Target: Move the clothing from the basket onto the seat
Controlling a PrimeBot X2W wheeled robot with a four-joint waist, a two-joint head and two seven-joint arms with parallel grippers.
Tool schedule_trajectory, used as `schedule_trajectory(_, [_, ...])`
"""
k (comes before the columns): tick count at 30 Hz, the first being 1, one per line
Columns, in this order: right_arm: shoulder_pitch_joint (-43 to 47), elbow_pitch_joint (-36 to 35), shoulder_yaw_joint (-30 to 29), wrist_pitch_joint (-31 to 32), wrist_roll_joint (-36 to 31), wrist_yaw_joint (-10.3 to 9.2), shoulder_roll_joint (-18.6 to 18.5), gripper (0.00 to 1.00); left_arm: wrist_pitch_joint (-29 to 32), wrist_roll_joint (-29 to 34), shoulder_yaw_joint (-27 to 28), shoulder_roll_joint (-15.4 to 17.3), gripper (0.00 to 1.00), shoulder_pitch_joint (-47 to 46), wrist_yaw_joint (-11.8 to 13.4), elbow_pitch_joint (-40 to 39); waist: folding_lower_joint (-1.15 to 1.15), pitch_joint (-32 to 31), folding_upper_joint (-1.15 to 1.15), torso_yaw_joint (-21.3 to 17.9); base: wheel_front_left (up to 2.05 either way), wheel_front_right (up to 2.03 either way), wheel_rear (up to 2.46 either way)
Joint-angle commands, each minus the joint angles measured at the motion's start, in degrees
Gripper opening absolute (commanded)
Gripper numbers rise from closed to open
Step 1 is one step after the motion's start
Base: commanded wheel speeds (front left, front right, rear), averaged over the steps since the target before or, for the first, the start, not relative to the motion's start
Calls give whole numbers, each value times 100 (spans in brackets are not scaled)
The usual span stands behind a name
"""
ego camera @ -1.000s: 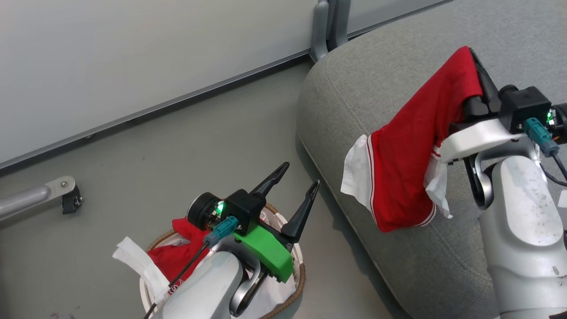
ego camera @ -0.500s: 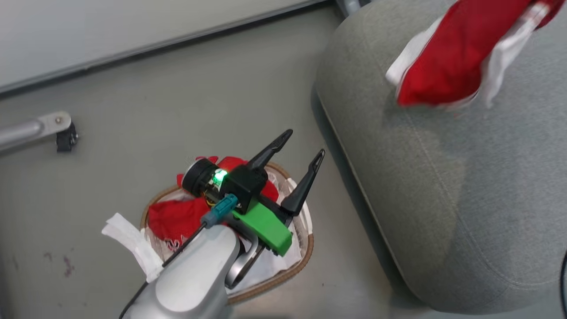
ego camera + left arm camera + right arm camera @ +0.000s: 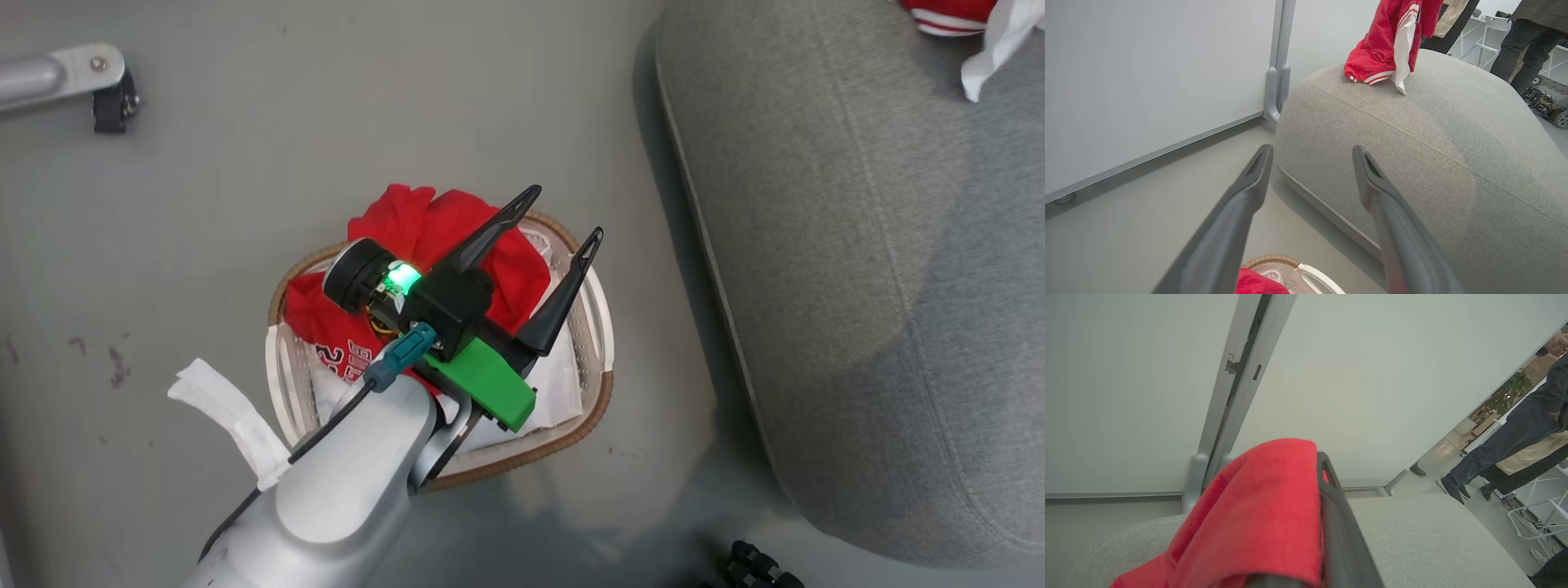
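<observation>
The white basket (image 3: 600, 392) with its brown rim stands on the floor left of the grey seat (image 3: 857, 286). A red jersey (image 3: 424, 237) with dark lettering lies bunched inside it. My left gripper (image 3: 566, 213) hovers open above the basket's right side, fingers apart with nothing between them (image 3: 1312, 149). The red garment with white panels and striped trim (image 3: 1384, 45) hangs down, its hem touching the seat top (image 3: 1433, 122); its edge shows at the head view's top right (image 3: 947, 12). My right gripper (image 3: 1319, 461) is shut on this garment, and red cloth drapes over one finger.
A white strip hangs from my left arm's cable. A metal leg with a caster (image 3: 57, 77) lies at the top left. A pale wall panel (image 3: 1147, 81) and grey post (image 3: 1276, 81) stand behind the seat. A person's legs (image 3: 1527, 41) are beyond it.
The head camera has tilted down, so the basket is now central. The right gripper has left the view, but its garment's lower edge still shows at the top right. The left gripper stays open over the basket.
</observation>
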Motion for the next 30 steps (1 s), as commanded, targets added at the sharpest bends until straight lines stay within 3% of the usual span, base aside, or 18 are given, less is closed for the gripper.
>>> schedule_trajectory(1, [173,176,-44,-20,38,-8,-54,0,-3,12,17,46,100,-121,-18,-6,-1,343,0,231,0,0,0])
schedule_trajectory(16, [881,1626,-321,-679,-50,-8,283,0,-3,131,85,139,100,-81,-18,24,-1,586,0,166,0,0,0])
schedule_trajectory(19, [957,1648,-353,-768,-112,-8,366,47,-3,137,99,158,100,-67,-18,43,-1,577,0,131,0,0,0])
schedule_trajectory(20, [992,1626,-372,-776,-111,-8,402,96,-3,138,104,162,100,-52,-18,52,-1,566,0,119,0,0,0])
schedule_trajectory(21, [1041,1574,-386,-811,-155,-8,454,100,-3,132,115,167,100,-17,-18,67,-1,532,0,99,0,0,0])
schedule_trajectory(30, [1615,844,-265,-818,14,-8,800,100,-3,55,195,170,100,114,-18,142,-1,206,0,-3,0,0,0])
